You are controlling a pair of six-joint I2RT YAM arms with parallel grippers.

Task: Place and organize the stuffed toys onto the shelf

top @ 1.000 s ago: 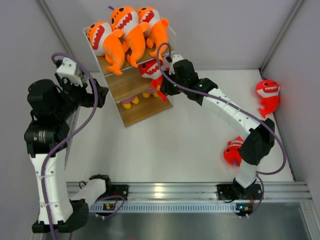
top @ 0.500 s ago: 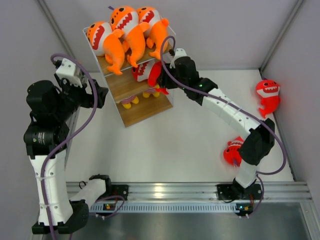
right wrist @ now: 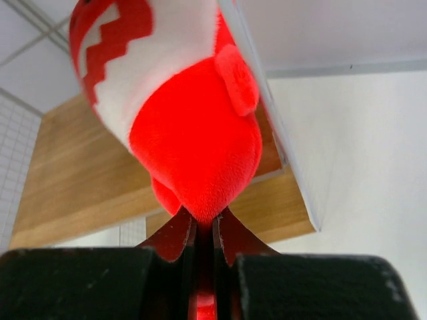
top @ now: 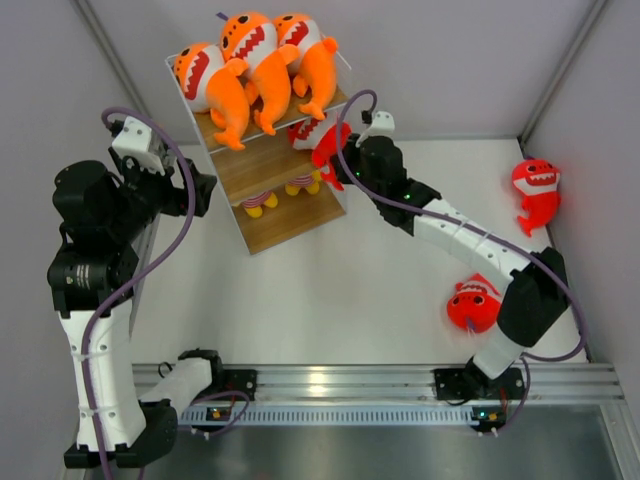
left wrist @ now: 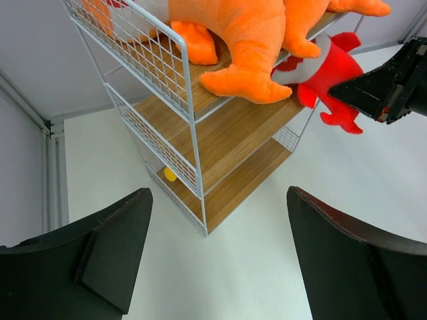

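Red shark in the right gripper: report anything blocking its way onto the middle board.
Nothing visible lies on the middle board ahead of the red shark clamped in the right gripper. The shelf's white frame post sits close beside it, and an orange shark's tail droops just above.

No writing, label, brand, number or sign can be read in any of the views.
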